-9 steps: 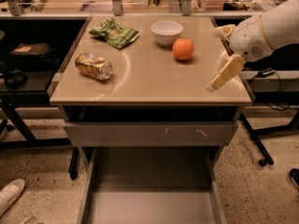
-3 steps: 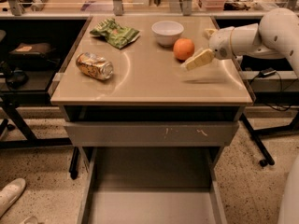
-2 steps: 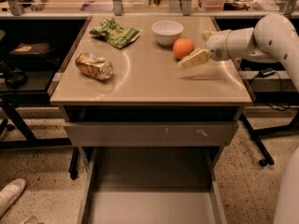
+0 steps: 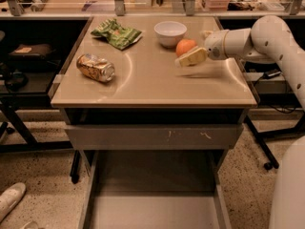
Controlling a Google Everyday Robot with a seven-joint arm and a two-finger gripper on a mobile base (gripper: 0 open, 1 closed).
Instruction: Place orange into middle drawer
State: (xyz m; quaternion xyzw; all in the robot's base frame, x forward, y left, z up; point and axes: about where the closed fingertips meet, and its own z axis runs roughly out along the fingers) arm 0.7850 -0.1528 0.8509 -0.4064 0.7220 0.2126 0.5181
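Observation:
The orange point(image 4: 184, 46) rests on the tan tabletop point(image 4: 157, 80), just right of the white bowl point(image 4: 170, 33). My gripper point(image 4: 194, 50) reaches in from the right on the white arm point(image 4: 257, 37) and is open at the orange's right side. Its pale near finger point(image 4: 192, 57) lies low in front of the orange, touching or almost touching it. The middle drawer point(image 4: 152, 209) is pulled out below the table, its flat grey floor bare.
A crushed golden can point(image 4: 96, 67) lies at the table's left. A green snack bag point(image 4: 116, 33) lies at the back left. A closed drawer front with pale scratches point(image 4: 157, 136) sits under the tabletop. Dark shelving stands on both sides.
The gripper has swung in from the table's right edge to the orange and now sits against its right side. The orange has not moved.

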